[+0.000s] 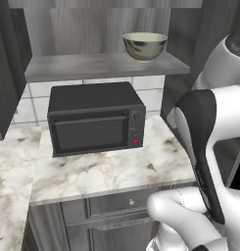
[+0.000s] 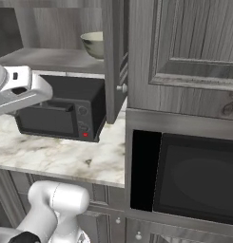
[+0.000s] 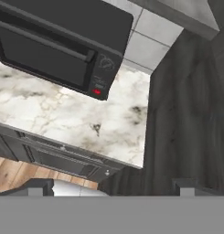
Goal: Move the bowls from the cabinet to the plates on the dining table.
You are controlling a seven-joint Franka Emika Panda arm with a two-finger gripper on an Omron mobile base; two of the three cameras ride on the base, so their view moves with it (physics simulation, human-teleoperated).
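In the left base view, a dark cabinet side fills the far left edge, and the marble surface (image 1: 107, 169) spreads across the lower left and middle of the frame. A black toaster oven (image 1: 94, 117) stands on it at centre-left, its door shut and a red button at its lower right corner. Above it, across the upper part of the frame, runs the grey shelf (image 1: 82, 66) of the open cabinet (image 1: 92, 27). The pale cream-green bowl (image 1: 145, 46) sits upright on the shelf toward its right end, at upper centre-right. The white arm (image 1: 209, 147) rises along the right edge, its dark joint band facing the oven.

In the right base view, part of the arm (image 2: 18, 90) crosses the left edge, with the toaster oven (image 2: 61, 111) just behind it on the surface (image 2: 65, 156). The bowl (image 2: 93, 44) shows at upper centre-left, half hidden by the edge of the opened cabinet door (image 2: 114, 57), which carries a small round knob. Closed raised-panel doors fill the upper right, and a black microwave (image 2: 199, 178) sits built in at lower right.

In the hand view, the toaster oven (image 3: 58, 45) lies at upper left, the marble surface (image 3: 81, 119) at centre, and dark wood panelling on the right. The claw (image 3: 111, 187) stands spread wide at the bottom edge, holding nothing.
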